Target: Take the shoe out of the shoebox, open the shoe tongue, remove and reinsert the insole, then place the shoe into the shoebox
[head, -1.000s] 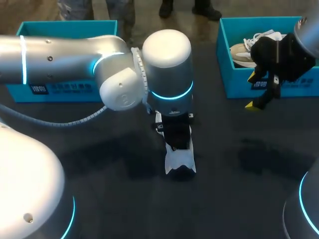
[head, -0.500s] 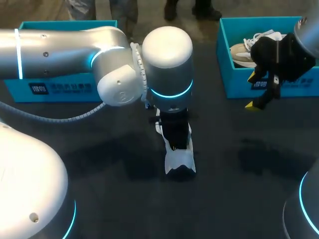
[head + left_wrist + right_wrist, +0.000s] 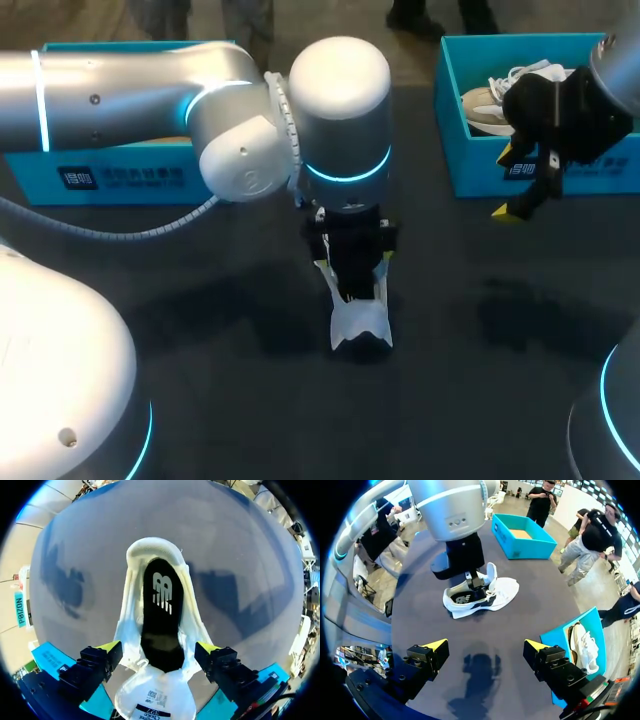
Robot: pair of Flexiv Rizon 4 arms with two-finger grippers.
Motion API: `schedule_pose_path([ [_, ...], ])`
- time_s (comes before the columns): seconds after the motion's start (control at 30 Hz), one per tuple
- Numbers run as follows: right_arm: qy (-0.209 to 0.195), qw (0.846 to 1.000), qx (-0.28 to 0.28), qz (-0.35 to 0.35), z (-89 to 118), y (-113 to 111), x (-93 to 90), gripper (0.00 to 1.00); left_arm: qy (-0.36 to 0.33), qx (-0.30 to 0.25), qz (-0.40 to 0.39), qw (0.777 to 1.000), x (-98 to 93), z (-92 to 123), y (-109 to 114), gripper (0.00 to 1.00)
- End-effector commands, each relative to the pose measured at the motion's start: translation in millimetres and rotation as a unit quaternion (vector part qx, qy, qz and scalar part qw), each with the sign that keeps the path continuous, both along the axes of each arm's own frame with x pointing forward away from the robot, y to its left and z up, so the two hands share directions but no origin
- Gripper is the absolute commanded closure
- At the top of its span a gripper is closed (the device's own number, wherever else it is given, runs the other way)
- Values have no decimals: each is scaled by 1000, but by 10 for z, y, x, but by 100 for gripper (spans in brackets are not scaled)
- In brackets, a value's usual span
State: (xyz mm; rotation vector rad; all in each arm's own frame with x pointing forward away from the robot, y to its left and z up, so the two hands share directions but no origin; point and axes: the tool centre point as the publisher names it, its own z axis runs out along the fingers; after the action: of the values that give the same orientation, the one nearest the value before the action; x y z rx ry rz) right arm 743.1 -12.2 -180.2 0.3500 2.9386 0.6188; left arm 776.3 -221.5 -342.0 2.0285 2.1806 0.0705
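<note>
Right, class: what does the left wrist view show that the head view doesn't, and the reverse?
Only the left wrist view: the black insole lying inside the shoe, seen between the fingers of the open left tool. Only the head view: the right tool, open and empty, beside the box holding a second shoe. Both: the white shoe on the dark table, under the left arm.
</note>
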Motion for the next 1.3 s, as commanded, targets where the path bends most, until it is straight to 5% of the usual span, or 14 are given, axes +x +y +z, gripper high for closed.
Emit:
schedule_pose_path([
  [0.03, 0, 1000, -2, -1, -8, 13, 6, 0, 9, 14, -5, 1000, 1, 0, -24, 0],
  [0.43, 0, 1000, -2, -1, -8, 13, 6, 0, 19, 14, -13, 1000, 130, 159, -54, 0],
  [0.93, 0, 1000, -2, -1, -8, 13, 6, 0, -4, 0, -16, 1000, 174, 632, 44, 0],
  [1.3, 0, 1000, -2, -1, -8, 13, 6, 0, -30, -12, 6, 999, 461, 907, 217, 0],
])
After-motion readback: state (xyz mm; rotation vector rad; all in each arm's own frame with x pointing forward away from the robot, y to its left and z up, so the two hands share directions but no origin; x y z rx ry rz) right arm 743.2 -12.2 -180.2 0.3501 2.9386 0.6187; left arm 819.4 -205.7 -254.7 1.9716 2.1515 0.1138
